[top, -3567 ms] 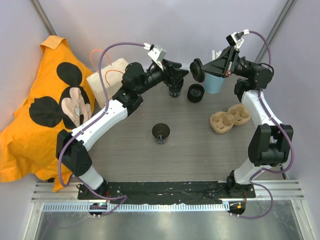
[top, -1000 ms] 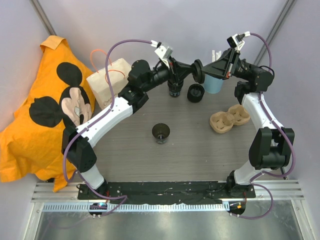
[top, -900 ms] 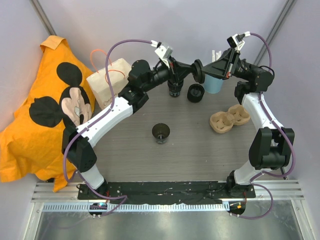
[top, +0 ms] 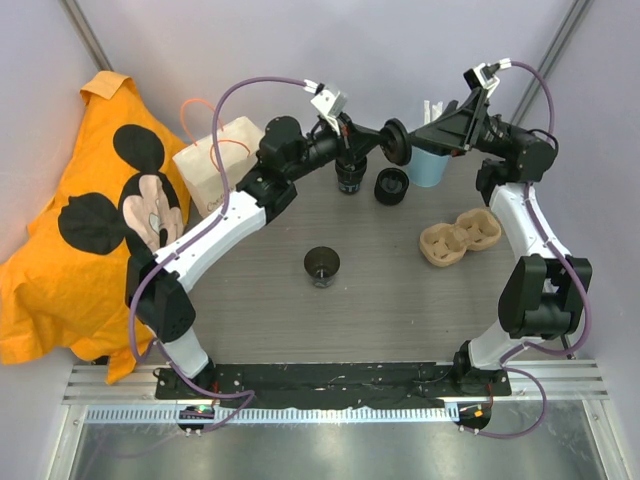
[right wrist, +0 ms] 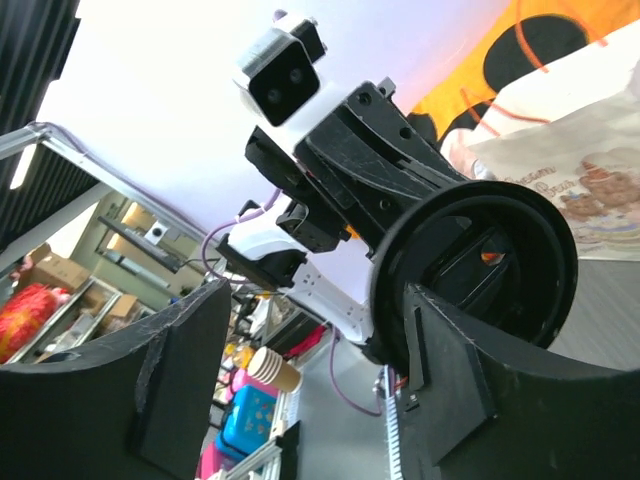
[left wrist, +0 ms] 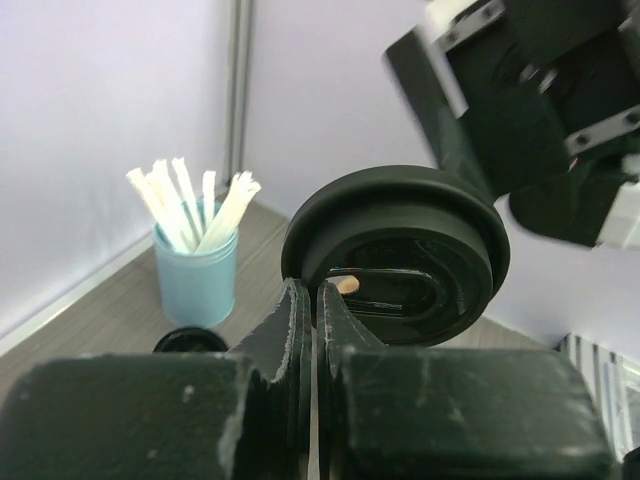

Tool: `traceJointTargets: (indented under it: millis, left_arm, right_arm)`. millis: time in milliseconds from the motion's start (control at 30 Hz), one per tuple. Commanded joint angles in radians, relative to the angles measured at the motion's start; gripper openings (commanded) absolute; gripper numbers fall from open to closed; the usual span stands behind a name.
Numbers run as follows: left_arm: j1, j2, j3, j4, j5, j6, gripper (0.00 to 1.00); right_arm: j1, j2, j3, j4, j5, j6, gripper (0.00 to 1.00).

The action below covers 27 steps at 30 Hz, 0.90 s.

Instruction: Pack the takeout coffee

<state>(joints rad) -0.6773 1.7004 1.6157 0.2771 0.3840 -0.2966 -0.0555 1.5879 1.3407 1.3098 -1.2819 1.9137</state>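
Observation:
A black round lid (top: 396,140) hangs in the air at the back of the table. My left gripper (top: 378,140) is shut on its rim, and in the left wrist view the fingers (left wrist: 296,310) pinch the lid (left wrist: 400,245) at its lower left edge. My right gripper (top: 420,138) is open, its jaws wide apart (right wrist: 315,300), with the lid (right wrist: 470,270) beside the right finger. Three black takeout coffee cups stand on the table: one (top: 348,178) under my left wrist, one (top: 391,186) next to it, one (top: 322,266) at the centre.
A light blue cup of white straws (top: 428,165) (left wrist: 195,285) stands just behind the right gripper. A tan pulp tray (top: 460,236) lies at the right. A paper bag (top: 215,165) stands at the back left against an orange cloth (top: 90,220).
My right gripper's jaws have spread apart and let go of the lid. The left gripper holds the lid in the same place.

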Motion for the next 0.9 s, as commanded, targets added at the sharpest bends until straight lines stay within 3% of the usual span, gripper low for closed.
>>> traceJointTargets:
  millis: [0, 333, 467, 567, 600, 633, 667, 700, 767, 867]
  left_arm:
    - [0.047, -0.045, 0.044, -0.116, -0.034, 0.036, 0.0]
    - [0.16, 0.004, 0.265, -0.697, -0.112, 0.024, 0.0]
    - [0.165, -0.021, 0.271, -0.823, -0.186, 0.027, 0.0]
    - [0.166, -0.031, 0.271, -0.891, -0.214, 0.008, 0.0]
    - [0.166, -0.034, 0.274, -0.91, -0.223, 0.007, 0.0]
    - [0.166, -0.035, 0.28, -0.953, -0.23, 0.007, 0.0]
    - [0.163, -0.031, 0.286, -0.978, -0.249, 0.016, 0.0]
    - [0.165, -0.024, 0.317, -1.002, -0.257, 0.016, 0.0]
    - [0.165, -0.016, 0.341, -1.064, -0.281, -0.004, 0.0]
    - [0.163, -0.037, 0.314, -1.041, -0.264, -0.074, 0.0]
  right_arm:
    - [-0.075, 0.023, 0.075, 0.358, -0.007, -0.012, 0.77]
    - [-0.126, 0.04, 0.025, 0.345, -0.02, -0.062, 0.82]
    - [-0.142, -0.031, -0.02, 0.17, -0.016, -0.252, 0.82]
    - [-0.161, -0.126, -0.054, -0.338, 0.05, -0.766, 0.82]
    - [-0.164, -0.21, -0.031, -0.899, 0.111, -0.996, 0.82]
    - [-0.129, -0.235, 0.076, -1.195, 0.294, -1.51, 0.87]
    - [-0.1, -0.241, 0.131, -1.416, 0.388, -1.662, 0.88]
    - [-0.084, -0.246, 0.153, -1.542, 0.429, -1.726, 0.88]
    - [-0.073, -0.255, 0.127, -1.544, 0.545, -1.733, 0.88]
    - [-0.055, -0.27, 0.081, -1.54, 0.581, -1.756, 0.88]
